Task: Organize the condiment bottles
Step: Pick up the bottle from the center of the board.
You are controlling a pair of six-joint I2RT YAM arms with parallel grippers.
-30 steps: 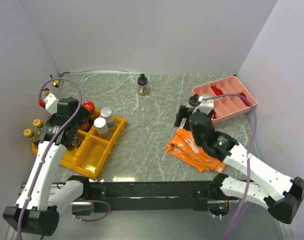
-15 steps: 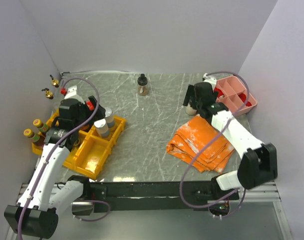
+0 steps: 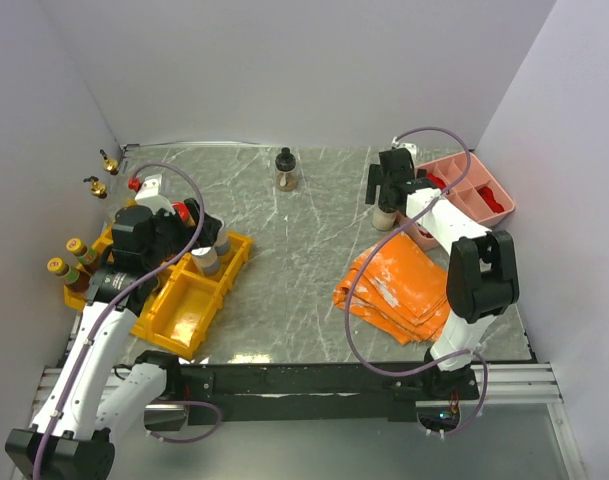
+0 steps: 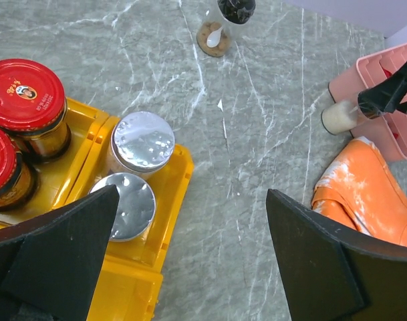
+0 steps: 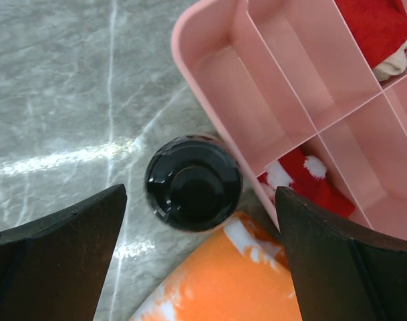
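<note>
Pick step: black-capped bottle (image 5: 192, 180), just beside pink tray (image 5: 210, 80), is hovered over by right gripper (image 3: 384, 195), fingers spread. Descent and closing are needed next. Left gripper (image 4: 190, 200) is also spread, nothing held.

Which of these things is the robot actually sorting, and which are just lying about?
Part of the job: black-capped bottle, black-topped jar, red-lidded jars, silver-lidded jars, gold-spout bottles, yellow-capped bottles, yellow bins.
Just lying about: pink divided tray, orange folded sheets.
</note>
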